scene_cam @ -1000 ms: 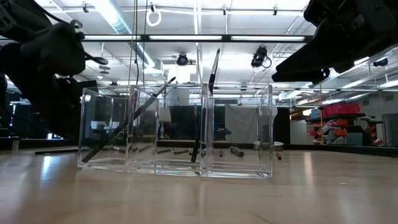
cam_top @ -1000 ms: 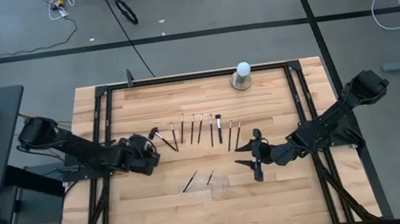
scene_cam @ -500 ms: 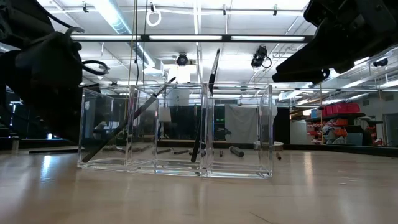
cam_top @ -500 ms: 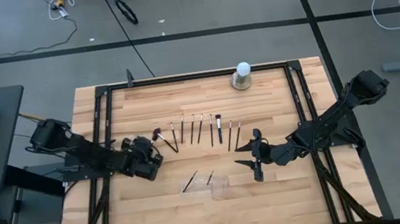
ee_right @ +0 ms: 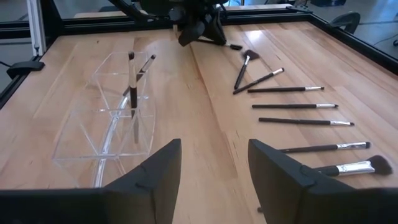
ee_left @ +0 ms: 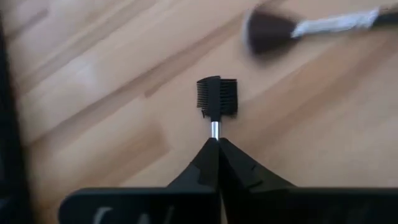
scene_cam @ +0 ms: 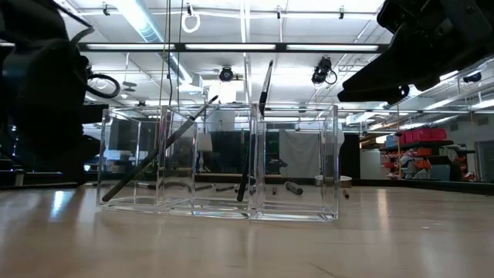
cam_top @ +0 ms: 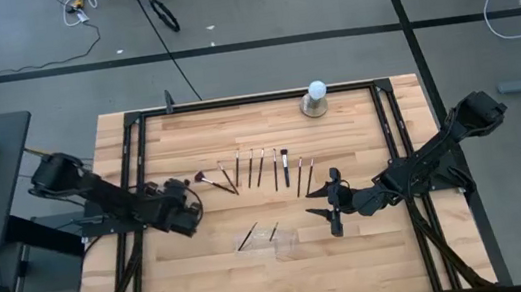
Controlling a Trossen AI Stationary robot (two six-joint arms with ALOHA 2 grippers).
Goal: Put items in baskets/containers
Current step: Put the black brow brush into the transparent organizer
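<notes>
Several slim makeup brushes (cam_top: 264,169) lie in a row on the wooden table, also seen in the right wrist view as brushes (ee_right: 298,106). Nearer the front stands a clear container (cam_top: 271,237) with compartments, where two brushes (ee_right: 134,81) lean against its walls. At the left end of the row, my left gripper (cam_top: 190,198) is shut on a small brush with a dark comb head (ee_left: 217,96). A fluffy brush (ee_left: 267,30) lies just beyond it. To the right of the container, my right gripper (cam_top: 332,202) hangs open with nothing between its fingers. My left gripper pinches the small brush between its two fingertips, just behind the silver ferrule (ee_left: 214,129). The fingers slant downward and lie along the brush, whose comb head sticks out past them. I cannot tell whether the head rests on the table or is clear of it.
A white ball on a grey base (cam_top: 316,98) stands at the far edge. A black frame (cam_top: 132,163) borders the table on the left, far and right sides. Bare wood lies in front of the container (scene_cam: 216,162).
My left gripper has drawn back a little toward the table's left edge and has tipped. The brushes at the left end of the row lie slightly differently than before.
</notes>
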